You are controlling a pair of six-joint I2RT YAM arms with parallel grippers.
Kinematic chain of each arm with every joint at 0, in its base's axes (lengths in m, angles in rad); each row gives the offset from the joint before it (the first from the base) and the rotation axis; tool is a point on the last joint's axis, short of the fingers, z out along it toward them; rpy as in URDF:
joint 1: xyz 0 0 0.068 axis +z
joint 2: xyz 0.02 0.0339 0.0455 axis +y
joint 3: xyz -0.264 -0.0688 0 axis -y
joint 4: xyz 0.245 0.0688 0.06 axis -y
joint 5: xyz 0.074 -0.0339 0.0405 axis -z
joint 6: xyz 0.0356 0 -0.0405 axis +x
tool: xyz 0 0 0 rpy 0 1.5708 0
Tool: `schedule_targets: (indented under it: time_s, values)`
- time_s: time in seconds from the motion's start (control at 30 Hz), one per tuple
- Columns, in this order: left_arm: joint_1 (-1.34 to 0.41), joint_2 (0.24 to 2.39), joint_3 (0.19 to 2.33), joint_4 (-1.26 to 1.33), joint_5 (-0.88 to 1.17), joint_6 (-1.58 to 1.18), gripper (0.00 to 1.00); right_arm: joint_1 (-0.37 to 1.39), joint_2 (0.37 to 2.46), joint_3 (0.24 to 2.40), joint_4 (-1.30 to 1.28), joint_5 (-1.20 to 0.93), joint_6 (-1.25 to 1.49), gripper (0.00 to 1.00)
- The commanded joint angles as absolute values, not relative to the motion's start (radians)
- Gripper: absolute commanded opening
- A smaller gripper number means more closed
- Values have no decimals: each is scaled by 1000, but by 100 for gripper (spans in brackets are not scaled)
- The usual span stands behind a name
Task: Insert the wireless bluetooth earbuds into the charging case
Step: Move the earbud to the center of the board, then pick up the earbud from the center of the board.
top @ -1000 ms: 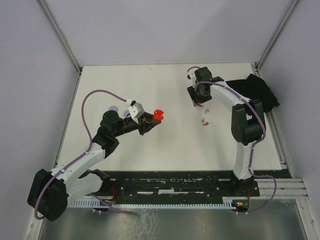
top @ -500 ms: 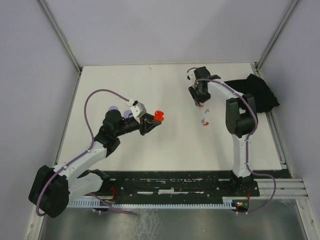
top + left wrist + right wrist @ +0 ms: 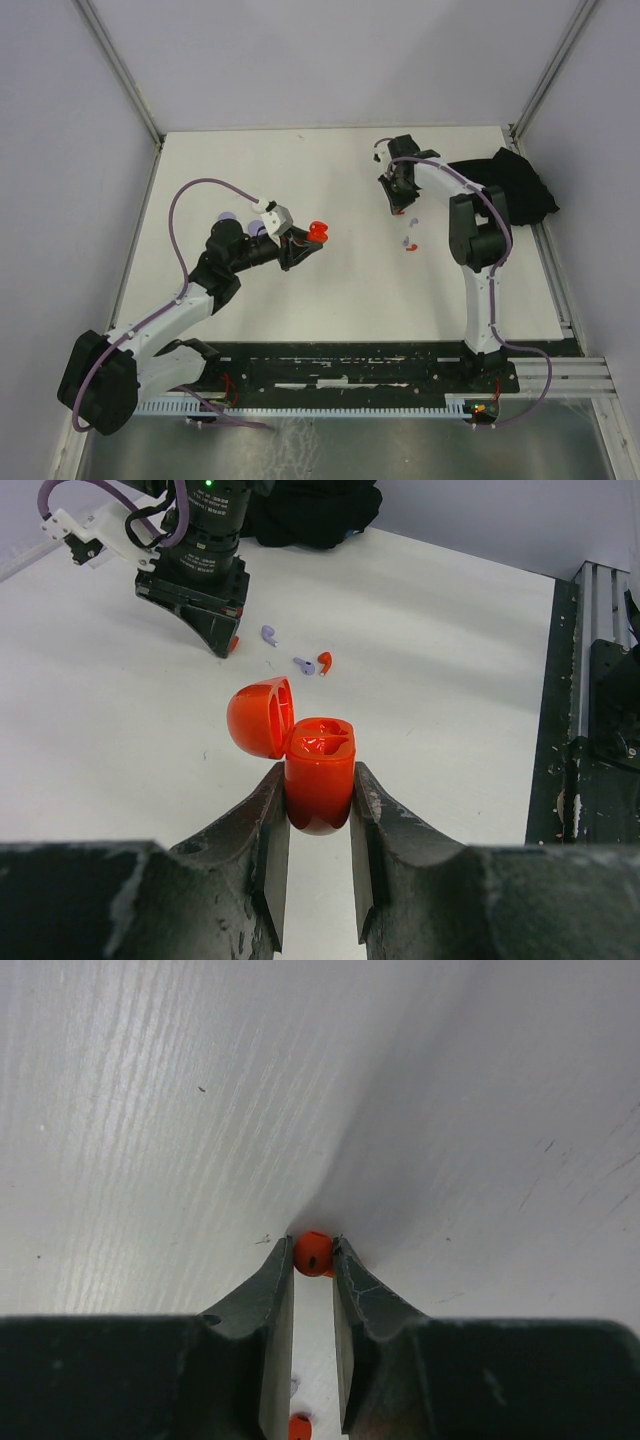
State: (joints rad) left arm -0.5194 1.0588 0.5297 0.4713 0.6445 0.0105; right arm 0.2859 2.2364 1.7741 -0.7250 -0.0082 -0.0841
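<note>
My left gripper (image 3: 303, 244) (image 3: 318, 798) is shut on the red charging case (image 3: 318, 232) (image 3: 320, 770). It holds the case above the table with the lid (image 3: 260, 717) flipped open to the back. At the table surface near the back right, my right gripper (image 3: 400, 206) (image 3: 313, 1247) is shut on a small red earbud (image 3: 313, 1254), its tips pointing down. Another red earbud (image 3: 325, 661) (image 3: 411, 247) and two lilac earbuds (image 3: 268, 634) (image 3: 303, 666) lie loose on the table just beside the right gripper (image 3: 222, 645).
A black cloth (image 3: 515, 185) (image 3: 315, 510) lies at the back right corner. Lilac round cases (image 3: 228, 217) sit behind my left arm. A metal rail (image 3: 565, 680) runs along the table's right edge. Grey walls enclose the white table (image 3: 330, 300).
My right gripper's jaws have closed from partly open onto the red earbud, with the wrist lowering toward the table. The left gripper and the case have stayed put.
</note>
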Motion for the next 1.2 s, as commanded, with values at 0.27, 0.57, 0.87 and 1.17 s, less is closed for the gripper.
schedule_targets:
  time_s: [0.27, 0.57, 0.87, 1.17]
  values:
    - [-524, 1045, 558, 505, 641, 62, 3, 337, 2117, 1620, -759, -173, 149, 25]
    - [-527, 1035, 555, 515, 645, 52, 3, 384, 2043, 1500, -732, -148, 160, 43]
    - [-533, 1027, 551, 520, 647, 48, 3, 433, 1997, 1450, -744, -141, 154, 45]
    - [-537, 1023, 548, 529, 647, 43, 3, 451, 1963, 1493, -779, -42, 130, 45]
